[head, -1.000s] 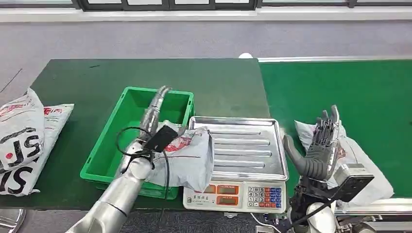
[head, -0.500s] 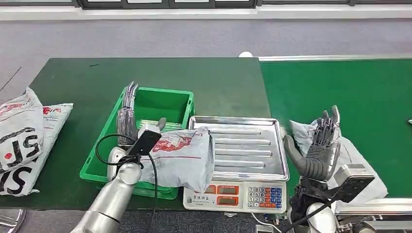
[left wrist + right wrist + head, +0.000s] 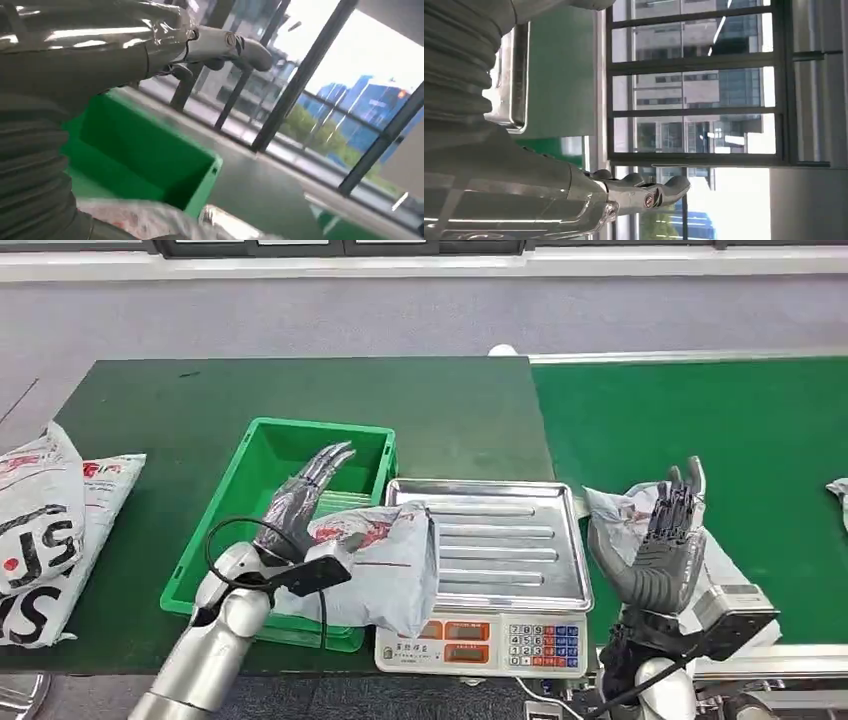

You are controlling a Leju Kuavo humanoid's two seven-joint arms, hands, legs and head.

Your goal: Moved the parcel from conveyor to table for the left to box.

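Note:
A grey parcel (image 3: 375,565) with red print lies across the near right edge of the green bin (image 3: 255,465) and the left edge of the scale's steel tray (image 3: 510,545). My left hand (image 3: 300,502) hovers open over the bin, fingers spread, holding nothing; the left wrist view shows its fingers (image 3: 225,42) above the bin (image 3: 150,150) and the parcel's edge (image 3: 150,222). A second grey parcel (image 3: 730,570) lies on the green conveyor (image 3: 720,440). My right hand (image 3: 665,545) stands open in front of it, palm facing me, fingers extended.
An electronic scale (image 3: 480,645) with a keypad stands at the table's near edge. Large white printed bags (image 3: 50,530) lie at the table's left end. Another parcel's corner (image 3: 838,490) shows at the conveyor's right edge. The dark green table (image 3: 300,390) lies behind the bin.
My left hand swung from the bin's left wall back over the bin's middle, close to the parcel. The right hand stayed still. A parcel corner has appeared at the conveyor's right edge.

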